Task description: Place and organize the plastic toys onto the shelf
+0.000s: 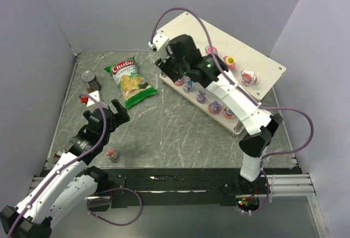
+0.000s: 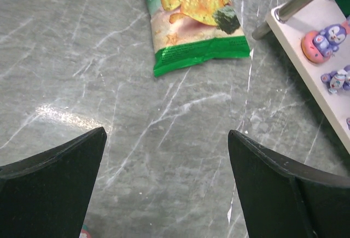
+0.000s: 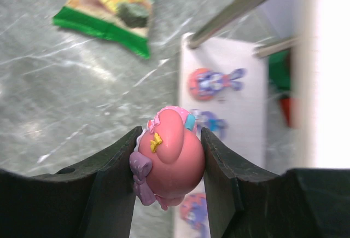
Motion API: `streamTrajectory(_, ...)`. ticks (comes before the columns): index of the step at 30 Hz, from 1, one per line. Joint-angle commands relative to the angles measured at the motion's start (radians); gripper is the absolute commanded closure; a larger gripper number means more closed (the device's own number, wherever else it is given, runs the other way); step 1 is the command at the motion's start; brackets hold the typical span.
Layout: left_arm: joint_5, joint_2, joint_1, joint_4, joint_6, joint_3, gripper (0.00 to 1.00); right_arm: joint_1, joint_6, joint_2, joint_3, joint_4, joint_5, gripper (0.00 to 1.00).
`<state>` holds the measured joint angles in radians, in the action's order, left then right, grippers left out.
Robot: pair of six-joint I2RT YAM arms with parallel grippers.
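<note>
Top: R gripper (image 1: pixel 165 67) at shelf (image 1: pixel 257 57) left end. L gripper (image 1: pixel 106 109) spread wide, empty; loose toy (image 1: pixel 111 154) on table (image 1: pixel 180 123) nearby.
L wrist: nothing btwn fingers (image 2: pixel 54 161).
R wrist: pink toy (image 3: pixel 169 161) pinched, over lower board (image 3: pixel 235 85). Glossy, round, so may slip, or topple toys beneath (image 3: pixel 192 212) on release.

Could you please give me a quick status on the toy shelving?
Left gripper open, empty. Right gripper shut on pink toy at shelf, high above lower board. Loose toy on table. Chip bag beside shelf, not blocking.
</note>
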<state>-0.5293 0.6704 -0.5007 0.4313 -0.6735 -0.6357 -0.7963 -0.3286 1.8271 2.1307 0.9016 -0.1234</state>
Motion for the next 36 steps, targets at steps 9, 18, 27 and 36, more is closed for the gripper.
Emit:
streamTrajectory(9, 0.061, 0.035, 0.002, -0.045, 0.022, -0.01, 0.01, 0.072, -0.245, -0.038, 0.21, 0.072, -0.07, 0.93)
streamTrajectory(18, 0.077, 0.043, 0.002, -0.051, 0.011, 0.001, 0.01, 0.138, -0.38, -0.02, 0.291, 0.091, -0.068, 0.89)
streamTrajectory(27, 0.086, 0.07, 0.002, -0.062, 0.011, -0.002, 0.01, 0.192, -0.412, 0.017, 0.288, 0.097, -0.018, 0.89)
streamTrajectory(36, 0.089, 0.078, 0.002, -0.068, 0.002, 0.008, 0.01, 0.203, -0.408, 0.031, 0.288, 0.112, 0.033, 0.87)
